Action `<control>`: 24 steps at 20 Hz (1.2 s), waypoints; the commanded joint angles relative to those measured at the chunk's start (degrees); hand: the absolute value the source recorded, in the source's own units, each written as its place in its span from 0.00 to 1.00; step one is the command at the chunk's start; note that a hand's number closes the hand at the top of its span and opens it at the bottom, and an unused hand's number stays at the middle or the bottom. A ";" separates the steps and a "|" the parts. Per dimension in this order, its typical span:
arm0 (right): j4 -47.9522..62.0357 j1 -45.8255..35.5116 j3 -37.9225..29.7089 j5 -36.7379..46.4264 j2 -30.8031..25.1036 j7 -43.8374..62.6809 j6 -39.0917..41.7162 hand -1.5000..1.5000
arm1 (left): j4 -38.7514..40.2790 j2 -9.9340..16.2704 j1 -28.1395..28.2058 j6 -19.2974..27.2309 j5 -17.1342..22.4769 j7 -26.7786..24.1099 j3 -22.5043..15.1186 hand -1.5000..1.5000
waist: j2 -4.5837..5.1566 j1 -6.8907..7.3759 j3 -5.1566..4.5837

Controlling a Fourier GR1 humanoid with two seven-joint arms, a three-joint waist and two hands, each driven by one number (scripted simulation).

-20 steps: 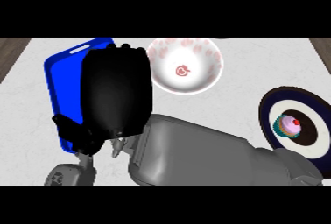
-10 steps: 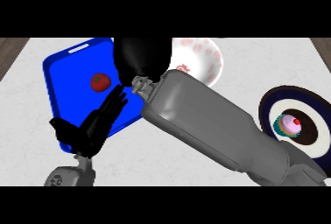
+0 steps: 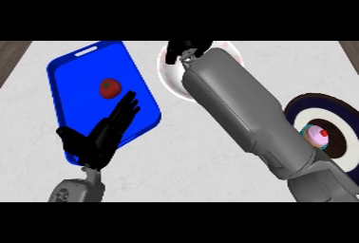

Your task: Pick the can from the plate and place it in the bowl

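While my left hand (image 3: 98, 137) rests at the lower left of the view, its fingers are straight and spread, pointing up and to the right, and it holds nothing. It lies over the lower edge of a blue tray (image 3: 70, 90), which sits tilted on the pale marble counter (image 3: 189, 156) with a handle slot near its top rim. A red tomato (image 3: 109, 88) with a green stem lies on the tray, just left of my fingertips and apart from them.

To the right of the tray stands a white bowl (image 3: 168, 78) with a pinkish pattern, most of it covered by my right forearm (image 3: 245, 114), which crosses the view from the lower right up to the bowl. My right hand (image 3: 186, 49) shows only as a dark shape at the bowl's top edge, over the bowl; I cannot tell whether its fingers are curled or straight, nor whether it has hold of anything. I cannot see the can anywhere.

At the far right sits a dark blue plate (image 3: 316, 102) with pale rings. On it stands 1 pink cupcake (image 3: 319, 136) with a red cherry on top, just beside my forearm.
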 commanded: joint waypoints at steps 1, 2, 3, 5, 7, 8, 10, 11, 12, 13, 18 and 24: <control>12.00 -1.00 -2.37 1.86 0.53 -5.51 -6.55 1.00 | -3.58 1.12 -0.37 -1.13 2.04 3.51 0.64 0.50 | 0.24 0.96 0.01; 14.86 -1.80 -3.01 2.30 0.88 -6.40 -8.66 1.00 | -0.37 -1.42 -2.12 1.13 -0.93 1.08 -1.55 0.50 | 0.47 0.88 0.00; 16.80 -2.98 -4.23 1.20 -1.74 -8.88 -5.98 1.00 | -1.25 0.74 -0.10 -0.55 0.16 0.43 0.27 0.50 | 0.46 1.16 -0.01; 20.52 -1.94 -4.56 0.38 -2.50 -9.32 -2.43 1.00 | -1.52 -1.38 -2.34 0.92 -0.22 2.33 -1.21 0.50 | 0.64 1.16 0.00; 24.01 -3.12 -7.78 -1.45 -0.19 -6.08 -3.65 1.00 | -0.11 -1.15 -1.42 0.65 -1.13 0.52 -1.64 0.50 | 0.79 1.59 -0.01; 25.83 -2.94 -8.82 -1.94 -0.94 -5.44 -3.83 1.00 | -1.43 -1.47 -1.19 1.12 0.19 1.69 -2.52 0.50 | 0.97 2.09 0.00; 27.21 0.36 -10.84 -3.16 -0.99 -8.15 -9.91 0.00 | -1.92 -0.40 -0.11 -0.46 0.28 1.73 -1.77 0.50 | 1.06 2.27 0.04; 27.82 -0.70 -12.35 -4.59 -2.20 -11.41 -9.28 0.00 | 0.86 -0.56 -0.91 -0.67 -0.61 -0.91 -1.57 0.50 | 1.19 1.99 0.03; 28.36 -0.99 -13.24 -5.25 -1.97 -13.11 -10.17 0.00 | -0.79 -1.47 -1.49 0.48 0.41 0.65 -1.92 0.50 | 1.03 2.02 0.05; 28.38 -2.09 -14.50 -6.27 -2.90 -15.05 -10.77 0.00 | -1.90 -1.37 -1.38 0.43 -0.08 2.20 -2.29 0.50 | 1.23 2.72 0.08; 24.09 2.80 -20.25 -11.68 -2.65 -24.79 -22.09 0.00 | -1.84 -1.20 -1.46 0.47 -0.38 1.58 -2.04 0.50 | 1.03 1.88 0.20; 11.39 6.47 -27.53 -20.59 2.55 -37.52 -36.03 0.00 | -2.41 0.68 -0.93 -0.21 1.39 2.71 0.53 0.50 | 0.14 0.43 0.28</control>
